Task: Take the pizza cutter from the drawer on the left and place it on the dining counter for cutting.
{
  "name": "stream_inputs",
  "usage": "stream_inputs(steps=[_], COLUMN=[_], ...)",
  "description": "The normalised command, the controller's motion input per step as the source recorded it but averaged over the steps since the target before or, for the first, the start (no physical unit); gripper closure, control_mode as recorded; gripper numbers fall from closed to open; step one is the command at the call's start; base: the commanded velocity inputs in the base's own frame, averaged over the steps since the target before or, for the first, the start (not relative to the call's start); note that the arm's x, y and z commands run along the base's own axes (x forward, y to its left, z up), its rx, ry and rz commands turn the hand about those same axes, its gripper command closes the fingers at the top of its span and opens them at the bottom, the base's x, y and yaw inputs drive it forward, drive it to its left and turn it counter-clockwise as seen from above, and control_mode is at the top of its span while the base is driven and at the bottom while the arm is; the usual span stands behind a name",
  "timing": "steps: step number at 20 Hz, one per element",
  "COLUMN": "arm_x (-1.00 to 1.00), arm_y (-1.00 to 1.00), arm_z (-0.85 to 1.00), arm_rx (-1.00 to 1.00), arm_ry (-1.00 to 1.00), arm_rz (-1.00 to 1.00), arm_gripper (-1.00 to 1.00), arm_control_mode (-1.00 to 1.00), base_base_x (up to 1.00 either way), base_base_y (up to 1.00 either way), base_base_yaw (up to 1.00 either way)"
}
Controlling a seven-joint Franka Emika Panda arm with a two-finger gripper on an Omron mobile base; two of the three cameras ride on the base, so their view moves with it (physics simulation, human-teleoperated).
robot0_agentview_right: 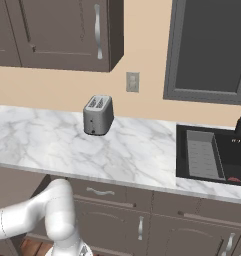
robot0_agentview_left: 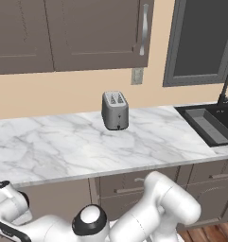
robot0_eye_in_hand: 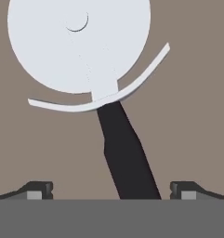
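Observation:
The pizza cutter [robot0_eye_in_hand: 78,46] lies flat on a grey-brown surface [robot0_eye_in_hand: 197,116], which looks like the floor of the drawer, very close under the hand. Its round silvery-white wheel is at the top of the hand view, with a curved pale guard below it. The black handle [robot0_eye_in_hand: 125,153] runs down toward me. My gripper [robot0_eye_in_hand: 112,190] is open, and its two dark fingertips [robot0_eye_in_hand: 39,189] stand on either side of the handle's lower end without touching it. In both base views the white arm bends down and off to the lower left. The dining counter is out of view.
A long marble worktop [robot0_agentview_left: 63,146] runs along the beige wall and carries a grey toaster [robot0_agentview_left: 115,110] [robot0_agentview_right: 98,115]. A black sink [robot0_agentview_left: 212,124] [robot0_agentview_right: 212,155] is set in at the right. Closed drawer fronts [robot0_agentview_right: 102,192] sit below the worktop and cupboard doors [robot0_agentview_left: 96,33] hang above.

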Motion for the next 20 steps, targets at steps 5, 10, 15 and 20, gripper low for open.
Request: stream_inputs(steps=[5, 10, 15, 20], arm_x=[0.00, 0.00, 0.00, 0.00], arm_y=[0.00, 0.00, 0.00, 0.00], arm_z=[-0.24, -0.20, 0.00, 0.00], arm_rx=[0.00, 0.00, 0.00, 0.00], arm_ry=[-0.03, -0.01, 0.00, 0.00], arm_rz=[0.00, 0.00, 0.00, 0.00], arm_gripper=[-1.00, 1.00, 1.00, 1.00], arm_control_mode=[-1.00, -1.00, -1.00, -1.00], base_base_x=[0.00, 0.00, 0.00, 0.00], base_base_y=[0.00, 0.00, 0.00, 0.00], base_base_yaw=[0.00, 0.00, 0.00, 0.00])
